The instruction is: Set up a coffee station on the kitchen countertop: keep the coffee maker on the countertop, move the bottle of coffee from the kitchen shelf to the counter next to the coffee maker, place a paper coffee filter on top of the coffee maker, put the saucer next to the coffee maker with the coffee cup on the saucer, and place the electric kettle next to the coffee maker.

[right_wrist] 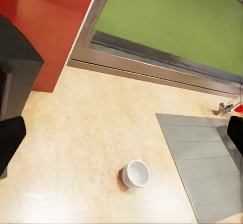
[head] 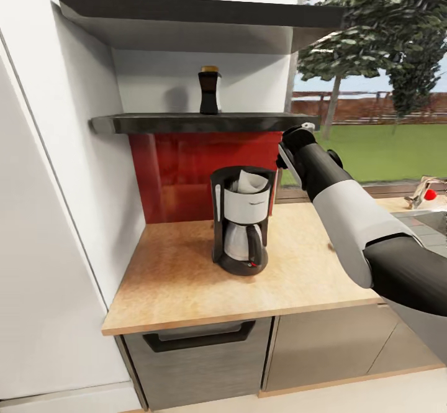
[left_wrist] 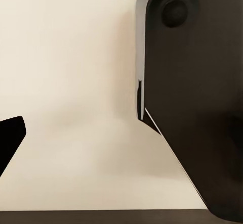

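The coffee maker (head: 242, 226) stands on the countertop (head: 180, 276) in front of a red back panel, with the white paper coffee filter (head: 251, 182) in its top. Above it, the bottle of coffee (head: 209, 90) stands upright on the dark kitchen shelf (head: 155, 123). My right arm (head: 335, 195) reaches up to the shelf's right end. My right gripper (right_wrist: 121, 135) is open, high over the countertop, with nothing between its fingers. Below it a small white coffee cup (right_wrist: 135, 174) sits on the countertop. My left gripper (left_wrist: 10, 138) shows one finger at the picture's edge and holds nothing.
A grey sink drainboard (right_wrist: 202, 168) and a tap (head: 422, 192) lie right of the cup. A window with a lawn runs behind. A white tall cabinet (head: 49, 214) closes the counter's left end. A drawer (head: 198, 338) sits under the front edge. A dark part of my body (left_wrist: 197, 97) is beside the left gripper.
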Tool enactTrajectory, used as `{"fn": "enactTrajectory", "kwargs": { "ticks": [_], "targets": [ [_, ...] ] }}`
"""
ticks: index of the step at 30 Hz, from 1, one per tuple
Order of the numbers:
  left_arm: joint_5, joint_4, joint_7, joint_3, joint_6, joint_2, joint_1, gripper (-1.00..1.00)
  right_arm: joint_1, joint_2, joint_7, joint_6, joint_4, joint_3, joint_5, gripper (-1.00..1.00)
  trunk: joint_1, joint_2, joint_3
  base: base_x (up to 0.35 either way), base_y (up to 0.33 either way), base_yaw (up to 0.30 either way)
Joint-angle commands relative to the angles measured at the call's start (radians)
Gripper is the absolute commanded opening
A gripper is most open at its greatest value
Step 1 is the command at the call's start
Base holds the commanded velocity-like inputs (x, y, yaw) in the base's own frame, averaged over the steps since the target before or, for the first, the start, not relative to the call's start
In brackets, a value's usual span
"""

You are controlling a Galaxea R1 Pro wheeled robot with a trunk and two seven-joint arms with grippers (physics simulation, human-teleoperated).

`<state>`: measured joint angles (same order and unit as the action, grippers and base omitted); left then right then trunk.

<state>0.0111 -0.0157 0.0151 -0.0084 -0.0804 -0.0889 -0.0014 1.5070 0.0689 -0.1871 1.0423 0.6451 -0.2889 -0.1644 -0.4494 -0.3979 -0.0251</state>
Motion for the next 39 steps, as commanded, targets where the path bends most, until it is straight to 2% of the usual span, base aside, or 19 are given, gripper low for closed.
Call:
{"fn": "enactTrajectory", "kwargs": {
  "ticks": [1, 7, 9, 15, 16, 19, 21, 22, 24, 25, 26, 27, 28, 29, 32, 33, 36, 39],
  "targets": [
    [0.001, -0.001, 0.002, -0.001, -0.002, 0.000, 0.000, 1.00, 0.001, -0.005, 0.001, 0.005, 0.000, -0.003, -0.003, 1.00, -0.001, -0.002, -0.002, 0.000, -0.262, 0.000],
    [0.001, -0.001, 0.002, -0.001, -0.002, 0.000, 0.000, 1.00, 0.001, -0.034, 0.001, 0.005, -0.003, -0.005, -0.003, 1.00, -0.001, -0.002, -0.002, 0.000, -0.270, 0.000],
    [0.001, -0.002, 0.002, -0.001, -0.002, 0.000, 0.000, 1.00, 0.001, -0.052, 0.001, 0.005, -0.005, -0.006, -0.003, 1.00, -0.001, -0.002, -0.002, 0.000, -0.274, 0.000],
    [0.001, -0.004, 0.002, 0.001, -0.002, 0.000, 0.000, 1.00, -0.002, -0.120, 0.002, 0.005, -0.019, -0.007, 0.000, 1.00, -0.001, -0.002, -0.002, 0.000, -0.274, 0.000],
    [0.001, -0.004, 0.002, 0.001, -0.002, 0.000, 0.000, 1.00, -0.017, -0.142, 0.003, 0.005, -0.035, -0.007, 0.001, 1.00, -0.001, -0.002, -0.002, 0.000, -0.274, 0.000],
    [0.001, -0.005, 0.009, 0.001, -0.002, 0.000, 0.000, 1.00, -0.079, -0.184, 0.003, 0.005, -0.055, -0.006, 0.001, 1.00, -0.001, -0.002, -0.002, 0.000, -0.274, 0.000],
    [0.002, -0.005, 0.013, 0.001, -0.003, 0.001, 0.000, 1.00, -0.127, -0.218, 0.002, -0.090, -0.058, -0.006, 0.001, 1.00, -0.001, -0.002, -0.002, 0.000, -0.274, 0.000],
    [0.002, -0.006, 0.013, 0.001, -0.003, 0.001, 0.000, 1.00, -0.139, -0.226, 0.001, -0.124, -0.059, -0.006, 0.001, 1.00, -0.001, -0.002, -0.002, 0.000, -0.274, 0.000],
    [0.001, -0.006, 0.014, 0.002, -0.003, 0.001, 0.000, 1.00, -0.196, -0.255, -0.001, -0.270, -0.062, -0.005, 0.001, 1.00, -0.001, -0.002, -0.002, 0.000, -0.274, 0.000],
    [0.001, -0.007, 0.015, 0.002, -0.004, 0.001, 0.000, 1.00, -0.211, -0.262, -0.002, -0.307, -0.062, -0.005, 0.001, 1.00, -0.001, -0.002, -0.002, 0.000, -0.274, 0.000],
    [0.001, -0.007, 0.015, 0.002, -0.008, 0.000, 0.000, 1.00, -0.324, -0.302, -0.006, -0.538, -0.063, 0.007, 0.000, 1.00, -0.001, -0.002, -0.002, 0.000, -0.274, 0.000],
    [0.001, -0.008, 0.015, 0.001, -0.009, 0.000, 0.000, 1.00, -0.341, -0.306, -0.007, -0.568, -0.063, 0.014, 0.000, 1.00, -0.001, -0.002, -0.002, 0.000, -0.274, 0.000],
    [0.001, -0.008, 0.015, 0.001, -0.011, 0.000, 0.000, 1.00, -0.374, -0.312, -0.010, -0.628, -0.063, 0.038, 0.000, 1.00, -0.001, -0.002, -0.002, 0.000, -0.273, 0.000],
    [0.001, -0.008, 0.016, 0.002, -0.013, 0.000, 0.000, 1.00, -0.423, -0.318, -0.022, -0.719, -0.062, 0.099, 0.000, 1.00, -0.001, -0.002, -0.002, 0.000, -0.268, 0.000],
    [0.001, -0.009, 0.016, 0.001, -0.016, 0.000, 0.000, 1.00, -0.516, -0.322, -0.060, -0.903, -0.062, 0.251, -0.002, 1.00, -0.001, -0.002, -0.002, 0.000, -0.190, 0.000],
    [0.000, -0.009, 0.016, 0.001, -0.018, -0.001, 0.000, 1.00, -0.576, -0.323, -0.075, -1.011, -0.061, 0.315, -0.003, 1.00, -0.001, -0.002, -0.002, 0.000, -0.051, 0.000],
    [0.000, -0.010, 0.016, 0.001, -0.020, -0.001, 0.000, 1.00, -0.674, -0.323, -0.104, -1.160, -0.061, 0.350, -0.004, 1.00, -0.001, -0.002, -0.002, 0.000, -0.022, 0.000],
    [0.000, -0.010, 0.016, 0.002, -0.021, -0.002, 0.000, 1.00, -0.754, -0.323, -0.180, -1.279, -0.061, 0.358, -0.004, 1.00, -0.001, -0.002, -0.002, 0.000, -0.007, 0.000]
  ]
}}
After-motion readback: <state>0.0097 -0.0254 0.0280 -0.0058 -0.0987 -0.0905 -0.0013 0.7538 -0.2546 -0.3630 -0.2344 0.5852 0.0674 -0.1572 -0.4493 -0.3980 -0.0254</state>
